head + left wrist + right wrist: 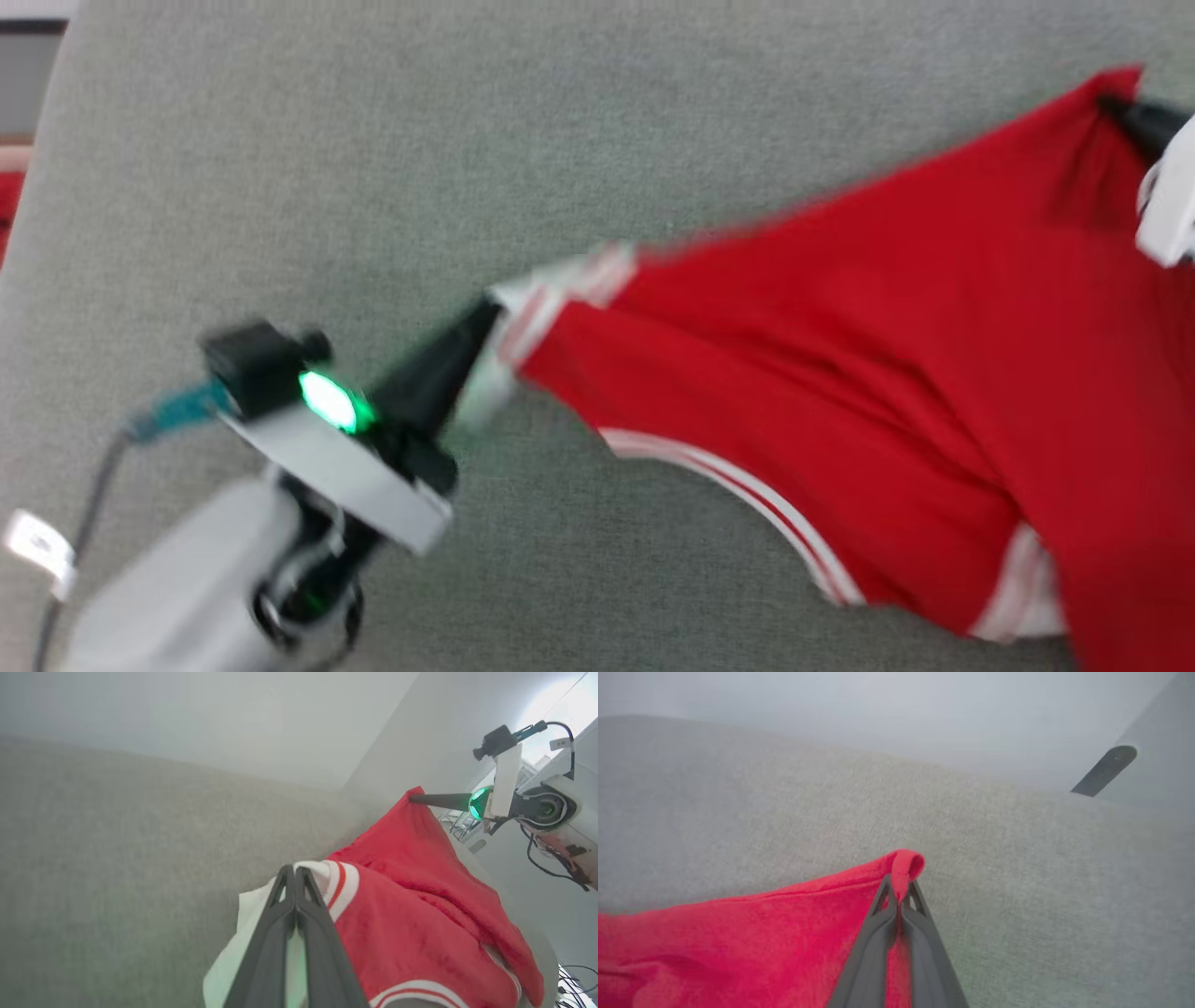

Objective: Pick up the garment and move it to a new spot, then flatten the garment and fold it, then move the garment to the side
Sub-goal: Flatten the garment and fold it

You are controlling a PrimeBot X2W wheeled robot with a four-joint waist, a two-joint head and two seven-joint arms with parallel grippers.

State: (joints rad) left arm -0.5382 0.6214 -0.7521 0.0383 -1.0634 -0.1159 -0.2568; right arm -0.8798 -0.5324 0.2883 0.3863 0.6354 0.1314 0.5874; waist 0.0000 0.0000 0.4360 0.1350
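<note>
- Head view: both pairs of jaws are closed on cloth. The left gripper [485,322] pinches the white striped sleeve edge of the garment [840,373], and the right gripper [1125,107] pinches a red corner at the upper right. The garment hangs stretched between them above the grey fabric surface [373,140], sagging toward the lower right. The left forearm reaches in from the lower left with its fingers pointing up and right. The picture is blurred.
- Left wrist view: the left fingers [280,905] press together on the white trim with no gap. Opposite, the right gripper's fingers lie level, gripping the far red corner.
- Right wrist view: the fingers are shut tight, and a small red fold pokes past the tips.
- This looks like the carry before flattening. Both pinches should hold firm with the arms evenly apart, and the cloth should come down taut so nothing tucks under.
</note>
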